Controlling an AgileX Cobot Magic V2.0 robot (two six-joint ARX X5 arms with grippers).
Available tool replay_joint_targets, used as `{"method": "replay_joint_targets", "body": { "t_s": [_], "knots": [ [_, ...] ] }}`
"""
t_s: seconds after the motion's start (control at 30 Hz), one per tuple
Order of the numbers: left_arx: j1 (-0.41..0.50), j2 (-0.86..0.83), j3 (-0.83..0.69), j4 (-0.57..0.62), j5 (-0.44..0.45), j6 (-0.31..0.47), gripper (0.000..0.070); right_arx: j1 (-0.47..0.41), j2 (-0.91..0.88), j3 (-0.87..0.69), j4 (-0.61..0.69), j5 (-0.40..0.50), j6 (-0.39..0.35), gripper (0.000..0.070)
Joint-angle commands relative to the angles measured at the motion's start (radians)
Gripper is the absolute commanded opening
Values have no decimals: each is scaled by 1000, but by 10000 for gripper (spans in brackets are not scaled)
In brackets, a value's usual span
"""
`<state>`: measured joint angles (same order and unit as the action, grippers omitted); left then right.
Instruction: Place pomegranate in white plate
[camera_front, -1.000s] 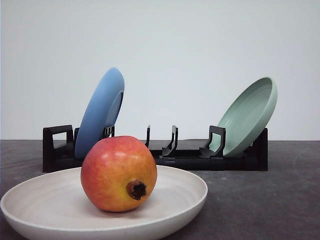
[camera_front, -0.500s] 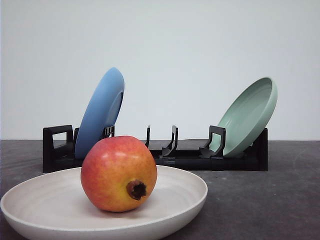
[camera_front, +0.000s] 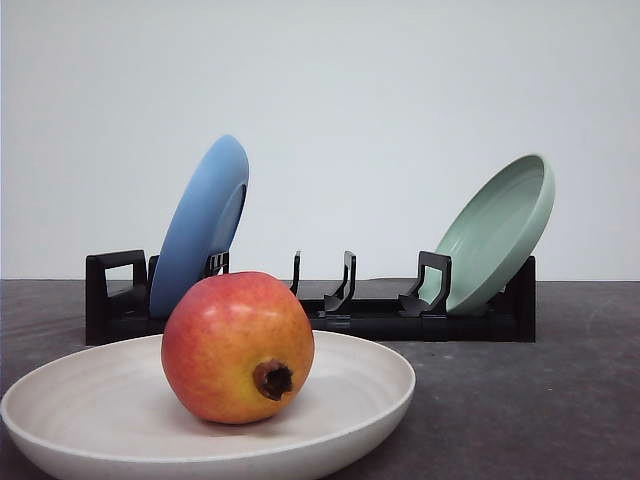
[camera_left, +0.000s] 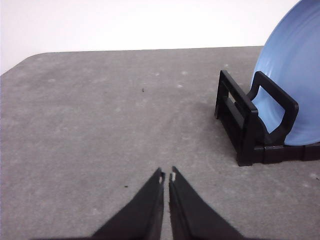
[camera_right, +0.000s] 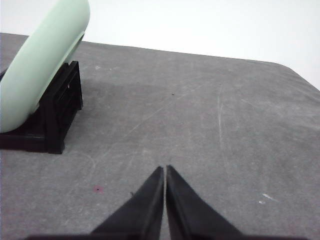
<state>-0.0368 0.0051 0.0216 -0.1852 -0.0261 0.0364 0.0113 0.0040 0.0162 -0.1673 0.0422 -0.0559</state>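
**Pomegranate resting in the white plate, both arms clear**

The round red pomegranate (camera_front: 238, 347), its smooth skin fading to orange-yellow low down, sits inside the wide, shallow, matte off-white plate (camera_front: 60, 400) at the near edge of the dark grey tabletop (camera_front: 520, 400). The fruit rests on the plate's floor, a little right of the plate's middle as the front view shows it. Its small dark brown crown stub faces the camera, slightly to the right and a little downward, so the line from stem to crown runs roughly toward the viewer and lies close to level rather than upright. The fruit is nearly a ball, with no marked long side.

Behind the plate stands a black slotted plastic dish rack (camera_front: 345, 305). A blue round plate (camera_front: 200, 225) leans in its left end, and a pale green round plate (camera_front: 495, 235) leans in its right end; the slots between them hold nothing.

The left gripper (camera_left: 166, 176) hangs over bare tabletop near the rack's blue-plate end, its jaws closed together with only a hairline gap and nothing between them. The right gripper (camera_right: 164, 169) hangs over bare tabletop near the green-plate end, jaws likewise pressed together and holding nothing.
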Motion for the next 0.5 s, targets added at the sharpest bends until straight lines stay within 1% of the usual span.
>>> {"method": "replay_joint_targets", "body": {
  "t_s": [0.0,0.47],
  "knots": [
    [0,-2,-10,-2,0,-3,0,-1,0,-5,10,4,-8,0],
    [0,-2,-10,-2,0,-3,0,-1,0,-5,10,3,-8,1]
  ]
}}
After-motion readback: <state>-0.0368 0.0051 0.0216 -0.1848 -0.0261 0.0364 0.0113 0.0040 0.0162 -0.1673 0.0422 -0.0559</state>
